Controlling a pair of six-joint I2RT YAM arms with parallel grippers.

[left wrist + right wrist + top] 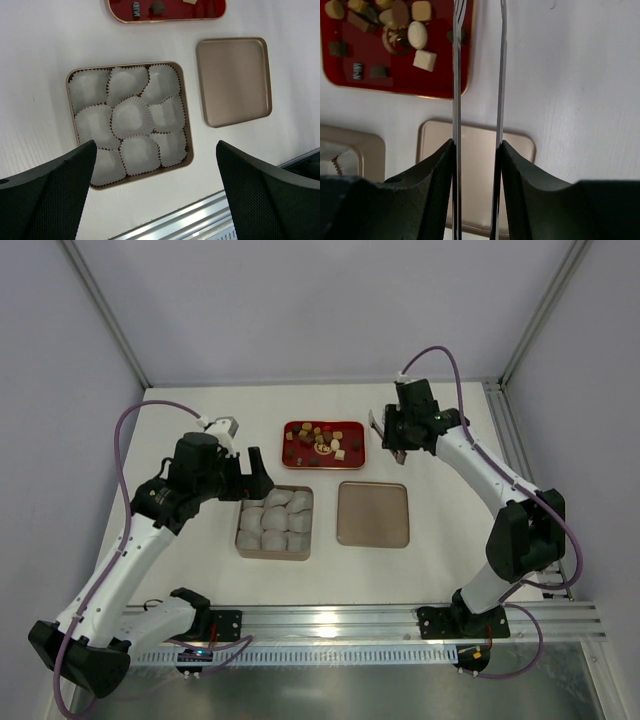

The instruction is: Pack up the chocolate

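Note:
The chocolate point(322, 443) is several small dark brown, tan and cream pieces on a red tray point(355, 435); it also shows in the right wrist view point(417, 35) and the left wrist view point(158, 7). My right gripper point(393, 432) point(476, 145) is shut on thin metal tongs point(457, 75), just right of the tray. The tongs' left blade crosses the tray's right edge and holds nothing. My left gripper point(250, 478) point(156, 150) is open and empty above a tan tin point(272, 556) point(189, 145) filled with white paper cups point(131, 116).
The tin's flat tan lid point(373, 513) point(235, 80) point(475, 130) lies right of the tin, below the red tray point(420, 82). An aluminium rail point(330, 620) runs along the near table edge. Cage posts stand at the back corners.

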